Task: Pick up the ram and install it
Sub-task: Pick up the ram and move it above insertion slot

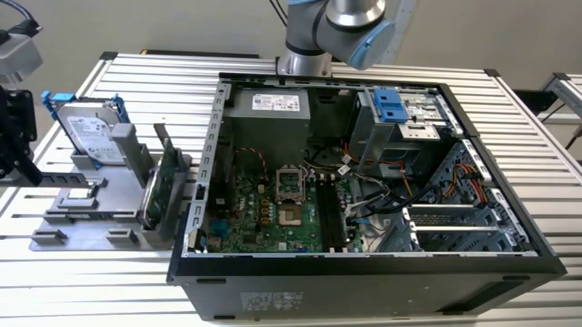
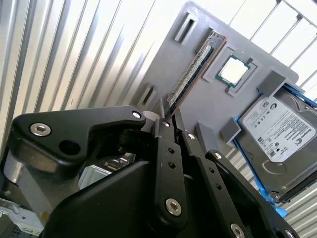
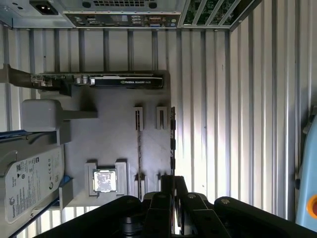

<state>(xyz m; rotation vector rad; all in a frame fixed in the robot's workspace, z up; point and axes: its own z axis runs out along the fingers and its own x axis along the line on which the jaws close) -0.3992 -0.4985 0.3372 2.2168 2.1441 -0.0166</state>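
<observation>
Ram (image 2: pixel 194 67): slim dark stick, edge-on

Labels and print mark several parts. A white label with dark print and barcodes covers the face of the silver hard drive (image 1: pixel 91 136) in its blue bracket, standing at the exterior view's left on the slatted metal worktop (image 1: pixel 136 68); both wrist views show the same label on the drive (image 2: pixel 277 131) (image 3: pixel 27 178). A line of white lettering runs along the black edge of the green graphics card (image 3: pixel 126 81). Faint markings sit on the metal lid of the square processor chip (image 2: pixel 232 71). Small stickers lie along the slim, long circuit-board ram stick (image 2: pixel 195 67). Inside the open black tower computer case (image 1: pixel 409 293), a white label sits on the far grey power supply box (image 1: pixel 272 129); a pale sticker is on the case's near outer panel.
</observation>
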